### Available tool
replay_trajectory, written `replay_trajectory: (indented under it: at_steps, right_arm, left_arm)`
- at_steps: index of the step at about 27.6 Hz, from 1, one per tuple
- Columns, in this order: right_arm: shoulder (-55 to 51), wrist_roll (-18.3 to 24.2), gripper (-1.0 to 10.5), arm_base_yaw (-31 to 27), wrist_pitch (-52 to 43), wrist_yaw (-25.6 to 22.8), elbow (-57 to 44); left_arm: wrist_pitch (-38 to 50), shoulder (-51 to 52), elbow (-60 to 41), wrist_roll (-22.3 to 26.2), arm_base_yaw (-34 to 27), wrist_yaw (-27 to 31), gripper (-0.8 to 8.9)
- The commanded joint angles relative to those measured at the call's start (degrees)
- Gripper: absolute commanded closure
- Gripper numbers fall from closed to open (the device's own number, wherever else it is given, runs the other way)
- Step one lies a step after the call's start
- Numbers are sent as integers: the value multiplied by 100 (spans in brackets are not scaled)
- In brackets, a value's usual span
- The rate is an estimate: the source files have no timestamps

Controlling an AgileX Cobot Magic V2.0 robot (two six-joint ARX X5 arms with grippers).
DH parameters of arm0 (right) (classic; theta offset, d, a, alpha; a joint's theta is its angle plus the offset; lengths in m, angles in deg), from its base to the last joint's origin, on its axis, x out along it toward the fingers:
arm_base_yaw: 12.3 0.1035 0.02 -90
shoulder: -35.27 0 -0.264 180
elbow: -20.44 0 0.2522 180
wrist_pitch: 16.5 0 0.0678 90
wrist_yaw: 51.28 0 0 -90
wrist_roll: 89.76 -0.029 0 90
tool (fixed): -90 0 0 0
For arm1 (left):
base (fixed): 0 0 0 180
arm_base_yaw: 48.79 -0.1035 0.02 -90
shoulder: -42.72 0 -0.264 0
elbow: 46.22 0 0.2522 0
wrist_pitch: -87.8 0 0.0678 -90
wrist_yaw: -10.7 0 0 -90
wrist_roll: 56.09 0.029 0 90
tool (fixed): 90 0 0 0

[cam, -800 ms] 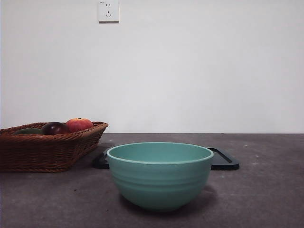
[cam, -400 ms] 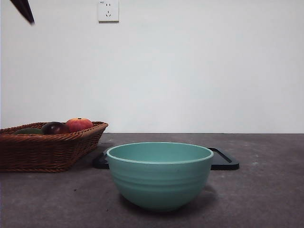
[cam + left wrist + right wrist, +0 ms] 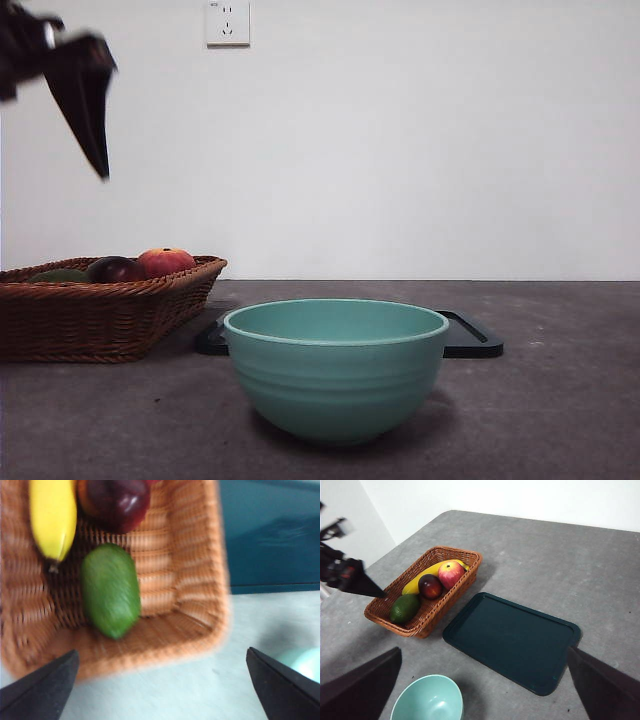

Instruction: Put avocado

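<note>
The avocado [image 3: 110, 590] is dark green and lies in a wicker basket [image 3: 170, 545] at the table's left. It shows in the right wrist view [image 3: 404, 608] at the basket's near end, and only as a green sliver in the front view [image 3: 60, 275]. My left gripper [image 3: 160, 690] is open and empty, hovering above the basket and apart from the avocado. It shows dark at the front view's top left [image 3: 98, 150] and in the right wrist view [image 3: 370, 590]. My right gripper [image 3: 482, 690] is open and empty, high above the table.
The basket [image 3: 110, 290] also holds a banana [image 3: 52, 515], a maroon fruit [image 3: 430, 586] and a red-orange fruit [image 3: 451, 573]. A teal bowl [image 3: 335, 370] stands in front. A dark flat tray [image 3: 512, 640] lies behind the bowl, right of the basket.
The left arm has come down into the front view from the top left corner, lower and larger over the basket. The fruit, bowl and tray have not moved.
</note>
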State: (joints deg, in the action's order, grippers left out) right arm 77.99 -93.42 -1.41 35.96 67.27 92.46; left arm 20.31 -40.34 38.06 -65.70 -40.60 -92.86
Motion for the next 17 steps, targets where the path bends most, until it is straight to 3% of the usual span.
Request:
replay_trajectory:
  at_steps: [1, 4, 17]
  right_arm:
    - [15, -46, 374, 31, -50, 17, 111]
    - [15, -46, 374, 31, -50, 17, 111]
    - [17, -44, 374, 28, -50, 15, 111]
  left_arm:
    - [162, -457, 138, 122, 44, 293, 256]
    - [372, -826, 140, 120, 46, 505, 256]
    - [876, -1805, 140, 120, 96, 501, 278]
